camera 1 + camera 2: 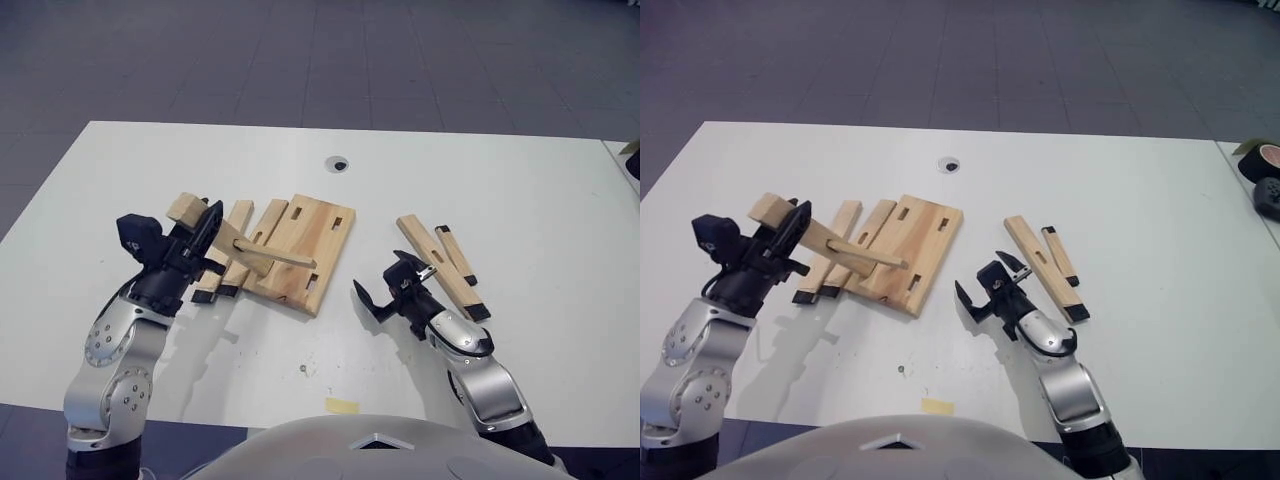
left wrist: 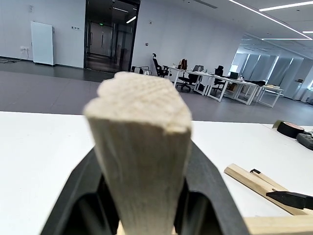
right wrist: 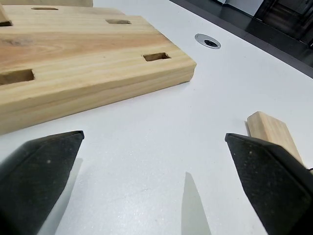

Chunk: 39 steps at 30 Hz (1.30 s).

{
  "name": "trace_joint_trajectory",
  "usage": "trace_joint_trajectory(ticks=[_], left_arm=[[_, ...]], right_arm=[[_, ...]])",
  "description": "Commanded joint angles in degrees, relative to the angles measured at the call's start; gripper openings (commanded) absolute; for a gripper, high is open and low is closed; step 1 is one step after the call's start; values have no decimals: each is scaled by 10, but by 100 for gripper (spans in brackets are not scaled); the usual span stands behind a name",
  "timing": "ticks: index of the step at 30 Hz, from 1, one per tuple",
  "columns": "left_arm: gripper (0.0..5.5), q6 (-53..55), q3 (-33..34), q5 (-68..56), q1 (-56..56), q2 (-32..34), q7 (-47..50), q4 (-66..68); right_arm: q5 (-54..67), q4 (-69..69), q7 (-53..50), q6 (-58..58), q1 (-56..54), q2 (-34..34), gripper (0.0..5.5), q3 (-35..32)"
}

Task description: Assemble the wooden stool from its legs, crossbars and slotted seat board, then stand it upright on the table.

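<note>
The left arm rises bent from the table's near left corner, its pincer [image 1: 205,236] clamped on a wooden leg [image 1: 186,208] whose long axis slants toward the far left corner, beside the mid-table slotted seat board [image 1: 312,238], while the low right pincer [image 1: 386,282] gapes empty.

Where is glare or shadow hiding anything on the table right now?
Left eye view: table evenly lit, no glare, only faint shadow beside the seat board. Left wrist view: the leg in the left hand blocks the middle; ceiling lights bright, far off.
</note>
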Motion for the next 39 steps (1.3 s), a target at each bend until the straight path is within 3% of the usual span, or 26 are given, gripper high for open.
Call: trace_joint_trajectory(ticks=[1,6,9,13,16,21,25,31,39], left_arm=[[105,42,-38,-16,-17,1,-8,-37],[105,-5,-23,14,25,-6,-53,-9],[167,-73,42,15,87,-19,-97,29],[235,-57,75,-59,105,-60,22,-128],[280,-11,57,-123,-5,-44,144,-205],[370,28,44,-226,-227,-15,300,-190],[440,35,37,-263,-326,-12,381,-179],[539,22,37,-279,-384,-20,425,-164],[539,-8,107,-285,-422,-3,429,-88]], right_arm=[[-4,8,4,3,-22,-2,540,-1],[-5,17,10,0,-34,0,540,4],[-3,40,31,-9,-61,-8,540,9],[3,84,85,-33,-117,-28,540,19],[5,122,110,-59,-141,-49,540,5],[10,156,104,-73,-152,-48,540,-15],[12,168,115,-81,-161,-57,540,-22],[17,187,127,-86,-175,-86,540,-58],[28,179,108,-74,-171,-103,540,-122]])
